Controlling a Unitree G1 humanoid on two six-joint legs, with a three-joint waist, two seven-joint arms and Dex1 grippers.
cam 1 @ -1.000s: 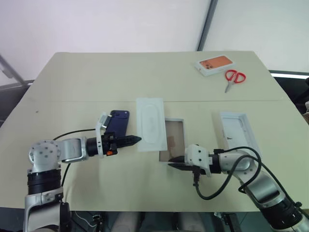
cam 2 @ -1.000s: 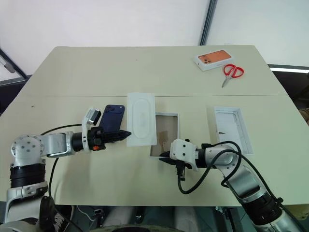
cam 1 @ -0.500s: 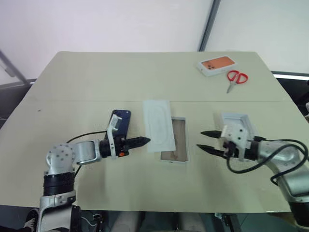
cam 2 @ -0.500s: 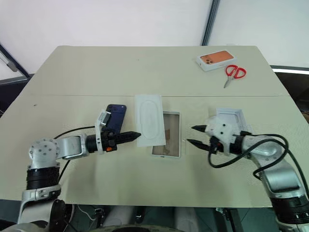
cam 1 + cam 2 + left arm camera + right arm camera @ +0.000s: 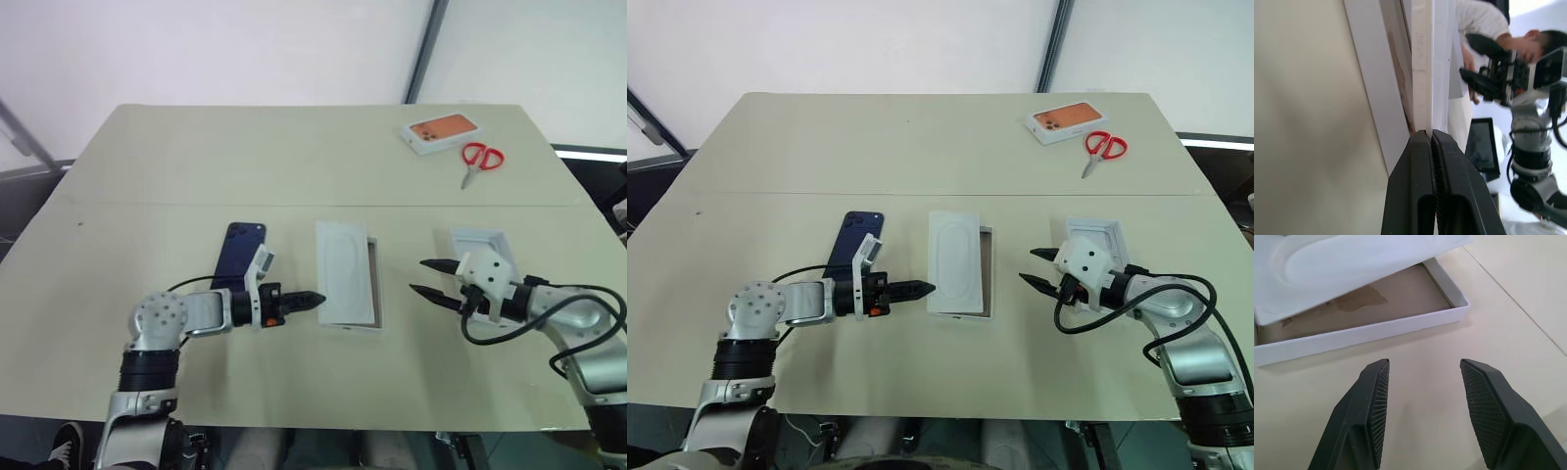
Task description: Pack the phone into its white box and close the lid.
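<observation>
The dark blue phone [image 5: 240,257] lies flat on the table, left of centre. The white box [image 5: 1376,333] sits at the middle with its brownish base showing. A flat white card [image 5: 343,282] with an oval recess lies tilted across most of the box. My left gripper [image 5: 312,300] is shut, and its tip is against the card's near left edge [image 5: 1421,63]. My right gripper [image 5: 431,279] hangs open just right of the box, holding nothing. The lid [image 5: 475,238] rests behind it, ridged face up and partly hidden.
A white box with an orange phone print [image 5: 443,134] and red scissors [image 5: 478,157] sit at the far right corner. A person [image 5: 1518,39] shows beyond the table in the left wrist view. The table's far left and far middle are bare.
My left gripper moved right and slid the white card over the box. My right gripper opened and drew back right from the box's near edge to beside the lid.
</observation>
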